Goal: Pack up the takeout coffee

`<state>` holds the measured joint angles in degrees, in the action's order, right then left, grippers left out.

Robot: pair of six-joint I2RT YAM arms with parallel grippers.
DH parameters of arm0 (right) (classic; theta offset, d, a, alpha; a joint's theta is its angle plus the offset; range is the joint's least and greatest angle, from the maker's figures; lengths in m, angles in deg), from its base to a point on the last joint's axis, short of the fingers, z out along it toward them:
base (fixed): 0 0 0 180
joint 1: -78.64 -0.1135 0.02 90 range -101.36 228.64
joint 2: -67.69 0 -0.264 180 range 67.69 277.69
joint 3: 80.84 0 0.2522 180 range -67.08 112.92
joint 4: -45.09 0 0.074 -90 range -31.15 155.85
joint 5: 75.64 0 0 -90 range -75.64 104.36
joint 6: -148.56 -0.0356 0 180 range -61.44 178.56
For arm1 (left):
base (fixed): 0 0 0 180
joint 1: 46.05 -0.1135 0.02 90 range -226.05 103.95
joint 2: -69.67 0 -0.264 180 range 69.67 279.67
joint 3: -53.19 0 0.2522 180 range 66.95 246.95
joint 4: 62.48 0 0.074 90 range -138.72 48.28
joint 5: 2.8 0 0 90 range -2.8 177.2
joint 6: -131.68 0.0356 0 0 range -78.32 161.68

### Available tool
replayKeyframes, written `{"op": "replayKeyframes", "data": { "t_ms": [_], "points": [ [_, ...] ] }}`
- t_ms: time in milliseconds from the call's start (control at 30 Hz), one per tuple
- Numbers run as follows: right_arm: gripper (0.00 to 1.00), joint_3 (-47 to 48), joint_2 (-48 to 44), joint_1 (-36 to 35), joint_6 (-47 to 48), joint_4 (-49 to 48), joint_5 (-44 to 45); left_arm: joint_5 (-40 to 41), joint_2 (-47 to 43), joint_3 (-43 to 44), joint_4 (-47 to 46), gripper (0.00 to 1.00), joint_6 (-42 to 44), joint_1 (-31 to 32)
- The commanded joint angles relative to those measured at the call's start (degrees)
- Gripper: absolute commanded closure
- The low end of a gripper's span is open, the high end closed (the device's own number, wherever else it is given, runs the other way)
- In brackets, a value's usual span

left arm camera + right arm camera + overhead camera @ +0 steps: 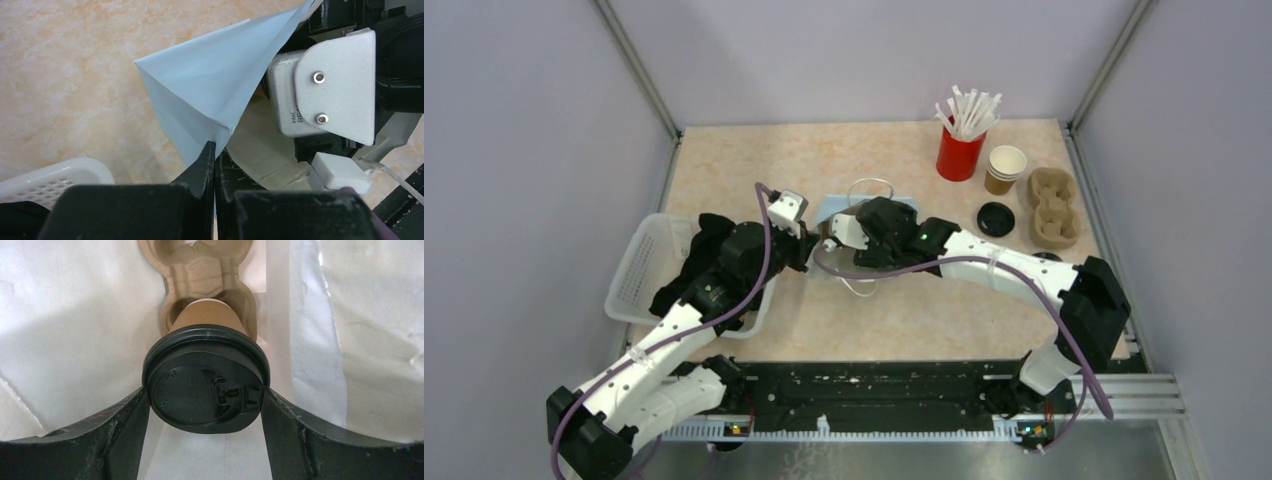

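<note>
The pale blue bag (836, 206) lies at the table's middle, and my left gripper (215, 150) is shut on a corner of its mouth edge (205, 85). My right gripper (205, 396) reaches inside the bag, its fingers (132, 425) pressed on both sides of the black lid (200, 382) of a brown takeout coffee cup (207, 320). The cup's base rests in the near pocket of a cardboard carrier (200, 270) inside the bag. A stack of open brown cups (1005, 167) and a loose black lid (996, 219) stand at the back right.
A red cup of white straws (961, 150) stands at the back right, next to a second cardboard carrier (1052, 207). A white plastic basket (639, 265) sits at the left under my left arm. Grey walls close the table on three sides.
</note>
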<state>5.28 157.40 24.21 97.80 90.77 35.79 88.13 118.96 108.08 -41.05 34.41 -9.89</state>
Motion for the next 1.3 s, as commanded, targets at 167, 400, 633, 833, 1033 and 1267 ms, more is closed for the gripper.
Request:
{"op": "replayKeyframes", "data": {
  "t_ms": [167, 400, 633, 833, 1033, 1267],
  "points": [
    [0.47, -0.74, 3.46, 2.31, -1.49, -5.38, 0.22, -3.86, 0.80, 1.46, 2.18, 1.00, -0.71, 0.24],
    [0.47, 1.73, 1.04, 2.31, -2.07, -1.36, 0.88, -2.83, 0.64, 1.10, 2.78, 1.00, -1.06, 0.27],
    [0.47, 1.25, 0.07, 2.32, -0.70, -1.88, 2.73, -2.57, 0.71, 0.85, 2.80, 1.00, -0.76, 0.28],
    [0.46, -0.14, -0.11, 2.32, -0.55, -2.32, 3.31, -2.42, 0.93, 1.35, 2.90, 1.00, -0.22, 0.25],
    [0.46, -0.68, 0.57, 2.47, 0.98, -6.22, 0.91, -2.88, 1.24, 1.59, 2.75, 1.00, -0.04, 0.22],
    [0.47, -2.18, 4.07, 5.13, 1.20, -13.92, 0.28, -3.44, 1.44, 1.97, 3.53, 1.00, -0.12, 0.35]
  ]
}}
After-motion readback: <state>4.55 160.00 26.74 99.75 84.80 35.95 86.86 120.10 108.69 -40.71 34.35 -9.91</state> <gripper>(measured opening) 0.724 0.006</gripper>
